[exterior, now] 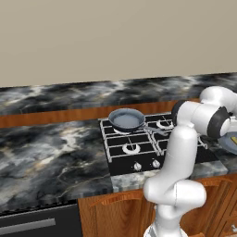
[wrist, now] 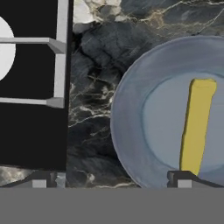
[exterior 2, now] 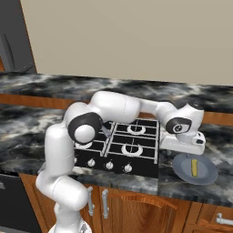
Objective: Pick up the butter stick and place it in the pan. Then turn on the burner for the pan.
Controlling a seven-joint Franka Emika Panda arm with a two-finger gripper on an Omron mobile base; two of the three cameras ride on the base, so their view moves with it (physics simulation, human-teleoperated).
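Hovering wide open, the gripper [wrist: 111, 183] is positioned above the butter stick [wrist: 197, 127] on a plate [wrist: 131, 131]; centring and descent are needed next.

Yellow butter stick [wrist: 198, 124], blue-grey plate [wrist: 131, 109], marbled counter [wrist: 94, 109].

White arm stretched far to its right, wrist bent downward, tool [wrist: 111, 180] fingertips spread wide, holding nothing

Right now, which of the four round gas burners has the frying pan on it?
The back-left burner, under the dark-grey frying pan with the blue-grey inside; the other three burners are bare.
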